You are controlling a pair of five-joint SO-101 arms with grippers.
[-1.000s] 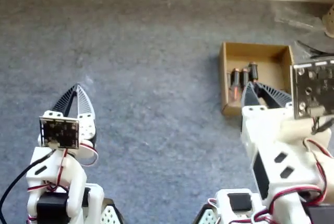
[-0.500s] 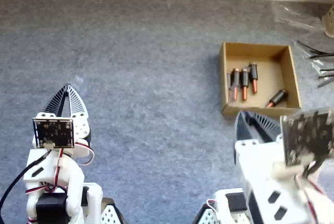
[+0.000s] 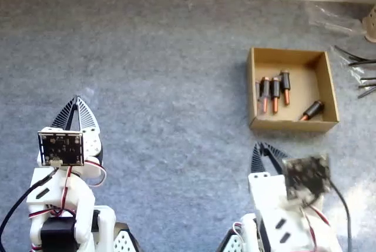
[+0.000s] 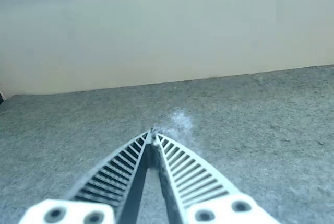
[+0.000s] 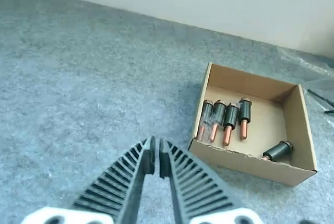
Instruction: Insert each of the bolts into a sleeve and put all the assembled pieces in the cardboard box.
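Brown cardboard box [image 3: 251, 90]: open-topped, right of centre in the high view, standing on the carpet; its front wall lies at lower right of the right wrist view [image 5: 250, 164]
Contents, row: four assembled pieces [image 3: 275, 92] lie side by side in the left half of the box, dark sleeves toward the top of the frame and copper bolt ends toward the bottom; the same row is at centre right of the right wrist view [image 5: 225, 121]
Contents, single: a fifth piece [image 3: 312, 110] lies slanted near the lower right corner of the box, apart from the row; dark sleeve and a short copper tip visible [image 5: 278, 151]
Left arm: left gripper [image 3: 77, 100] at lower left of the high view, well apart from the box; its ribbed fingers meet at the tips with nothing between them [image 4: 152, 134], pointing over carpet toward a pale wall
Right arm: right gripper [image 3: 259, 146] at lower right of the high view, just below the box's lower left corner and not touching it; fingers drawn together with only a sliver of gap, holding nothing [image 5: 155, 148]
Surface: grey carpet [image 3: 176, 52] across the whole table
Margin, upper right of the high view: clear plastic wrap [image 3: 329, 20] and thin dark items [image 3: 359, 64] at the frame edge, too small to identify
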